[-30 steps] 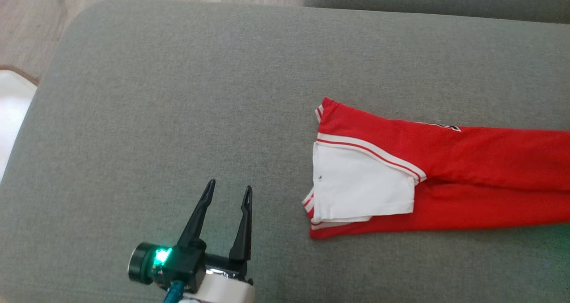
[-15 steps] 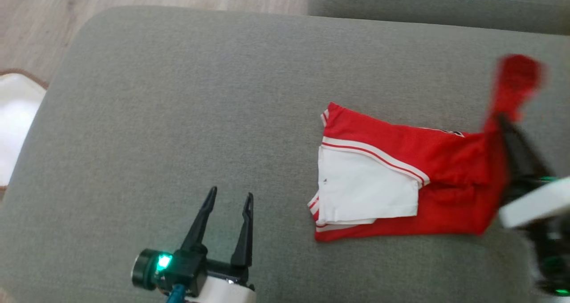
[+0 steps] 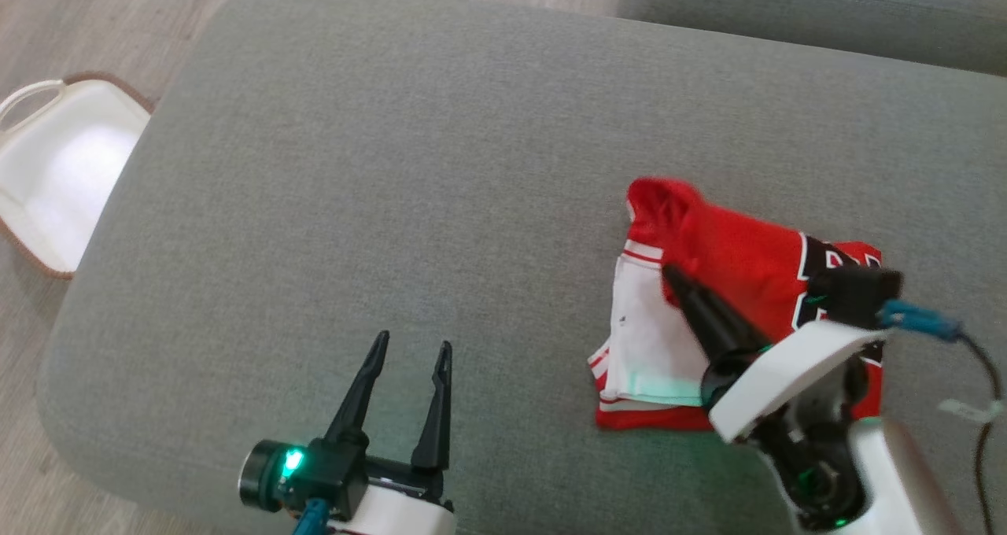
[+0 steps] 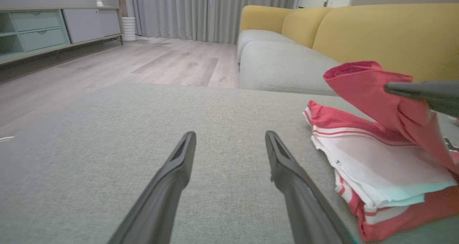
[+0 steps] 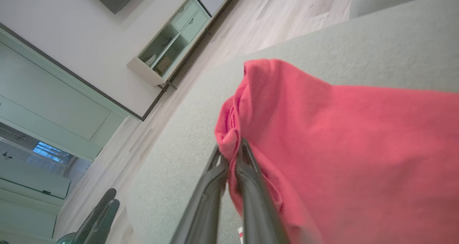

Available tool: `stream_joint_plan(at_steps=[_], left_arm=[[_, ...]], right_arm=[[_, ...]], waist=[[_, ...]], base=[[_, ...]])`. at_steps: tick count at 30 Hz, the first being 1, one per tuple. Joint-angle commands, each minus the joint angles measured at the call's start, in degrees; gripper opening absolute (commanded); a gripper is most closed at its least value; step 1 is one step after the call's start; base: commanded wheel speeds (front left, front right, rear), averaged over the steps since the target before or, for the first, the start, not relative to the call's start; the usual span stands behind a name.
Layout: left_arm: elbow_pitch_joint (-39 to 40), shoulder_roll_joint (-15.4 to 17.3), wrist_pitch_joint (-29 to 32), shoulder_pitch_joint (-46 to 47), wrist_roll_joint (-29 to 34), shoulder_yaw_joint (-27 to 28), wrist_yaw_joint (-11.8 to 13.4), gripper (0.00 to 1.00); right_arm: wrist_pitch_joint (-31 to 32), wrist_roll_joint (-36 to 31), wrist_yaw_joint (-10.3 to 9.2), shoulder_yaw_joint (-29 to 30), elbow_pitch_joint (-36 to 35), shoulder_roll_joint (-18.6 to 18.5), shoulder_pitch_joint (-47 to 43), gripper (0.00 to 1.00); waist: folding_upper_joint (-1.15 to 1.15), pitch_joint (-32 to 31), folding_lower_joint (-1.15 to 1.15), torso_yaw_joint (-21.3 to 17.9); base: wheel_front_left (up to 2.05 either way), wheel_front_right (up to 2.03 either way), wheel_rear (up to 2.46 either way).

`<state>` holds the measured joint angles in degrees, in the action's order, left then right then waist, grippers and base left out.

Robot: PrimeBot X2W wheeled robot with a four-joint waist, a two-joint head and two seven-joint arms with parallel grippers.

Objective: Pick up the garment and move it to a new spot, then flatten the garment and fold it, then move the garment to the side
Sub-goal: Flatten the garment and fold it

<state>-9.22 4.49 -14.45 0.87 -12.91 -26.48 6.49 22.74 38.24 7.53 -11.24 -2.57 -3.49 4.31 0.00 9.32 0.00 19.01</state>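
Head view: clamps the garment (image 3: 735,252) by its red hem end in closed right gripper (image 3: 669,271), now swung over the white-trimmed end on the cushion (image 3: 393,165); leaves left gripper (image 3: 414,340) spread, idle. Means crosswise fold nearly laid.

"What sort of place is it?"

"A home, and a living room by the look of it. There is a sofa (image 4: 376,32) with yellow backs and grey seats, and a wide grey upholstered seat (image 3: 440,165) next to it."

"Anything else?"

"Long grey curtains (image 4: 172,10) reach the floor, and a low sideboard (image 4: 53,28) with drawers stands along the wall. A white basket (image 3: 55,173) sits on pale wood flooring (image 4: 161,61)."
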Motion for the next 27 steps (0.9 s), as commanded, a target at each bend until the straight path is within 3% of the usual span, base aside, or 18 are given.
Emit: stream_joint_plan(at_steps=[1,2,3,4,11,18,21,27], left_arm=[[1.3,-0.6,-0.5,1.4,0.9,2.3,-0.2,1.0],[1.2,-0.7,-0.5,1.3,1.0,2.4,-0.4,1.0],[1.1,-0.8,-0.5,1.3,1.1,2.6,-0.4,1.0],[1.0,-0.9,-0.5,1.2,1.1,2.7,-0.6,1.0],[0.8,-1.2,-0.5,0.6,1.5,4.2,-0.6,1.0],[1.5,-1.4,-0.5,-0.8,1.7,6.9,-0.4,1.0],[1.6,-1.4,-0.5,-1.8,1.8,8.0,-0.6,1.0],[2.2,-1.3,-0.5,-4.1,1.9,9.9,-1.0,1.0]], right_arm=[[-0.9,0.0,-0.04,-2.3,-0.8,0.6,2.6,0.15],[-1.1,0.1,-0.04,-3.2,0.2,0.6,2.7,0.44],[-1.7,0.3,-0.04,-3.7,1.0,0.6,2.8,0.81],[-2.1,0.5,-0.04,-4.4,1.6,0.6,2.8,1.0],[-7.4,-2.3,-0.04,-4.2,0.6,0.3,4.0,1.0],[-20.2,-8.4,-0.04,1.5,-1.3,-5.6,2.4,1.0],[-25.6,-11.6,-0.04,3.5,0.5,-8.3,0.3,1.0],[-34.3,-18.1,-0.04,4.7,6.4,-10.0,-5.5,1.0]], waist=[[0.0,0.1,0.0,0.5],[0.0,0.1,0.0,0.7],[0.0,0.1,0.0,0.7],[0.0,0.0,0.0,0.8],[0.0,-1.5,0.0,-0.8],[0.0,-5.3,0.0,-4.7],[0.0,-7.5,0.0,-6.6],[0.0,-10.8,0.0,-9.7]], base=[[0.0,0.0,0.0],[0.0,0.0,0.0],[0.0,0.0,0.0],[0.0,0.0,0.0],[0.0,0.0,0.0],[0.0,0.0,0.0],[0.0,0.0,0.0],[0.0,0.0,0.0]])
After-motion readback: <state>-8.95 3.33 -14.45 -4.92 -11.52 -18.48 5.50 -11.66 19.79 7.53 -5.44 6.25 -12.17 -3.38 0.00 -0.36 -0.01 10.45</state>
